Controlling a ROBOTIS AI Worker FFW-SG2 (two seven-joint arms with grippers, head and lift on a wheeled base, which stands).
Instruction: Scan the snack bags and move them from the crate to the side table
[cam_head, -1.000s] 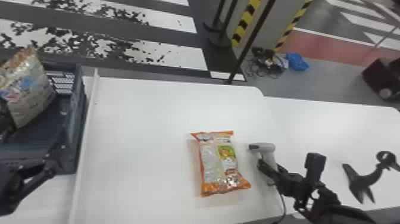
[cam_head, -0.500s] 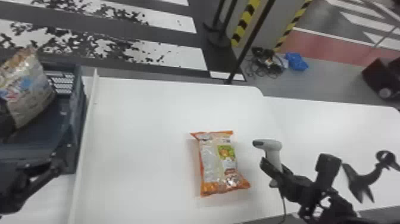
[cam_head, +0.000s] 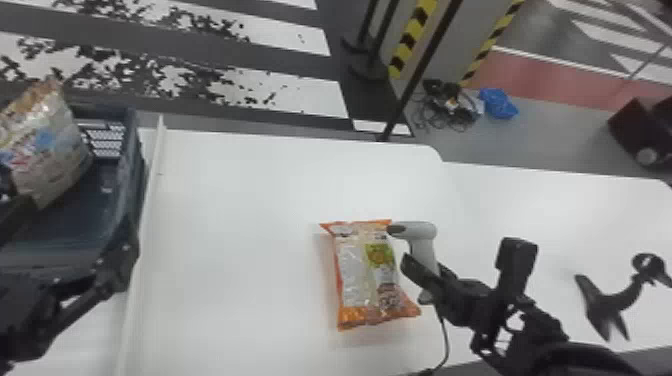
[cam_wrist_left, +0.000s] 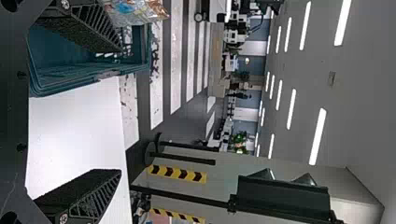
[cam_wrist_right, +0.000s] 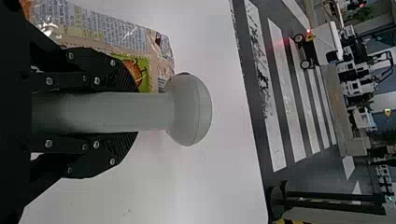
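Snack bag, crinkled orange-and-silver plastic with a green patch: lay flat on the white table. Pinched a grey handheld scanner beside it in the right claw; showed both fingers clearly from the right wrist, less so from the head. Held the left claw spread near a shiny bag in the dark-blue plastic crate.

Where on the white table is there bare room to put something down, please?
The widest bare patch of the table lies between the white strip beside the crate and the orange snack bag. Another lies beyond the scanner and black stand. It is crowded near that bag, where the right jaws hold the scanner close by.
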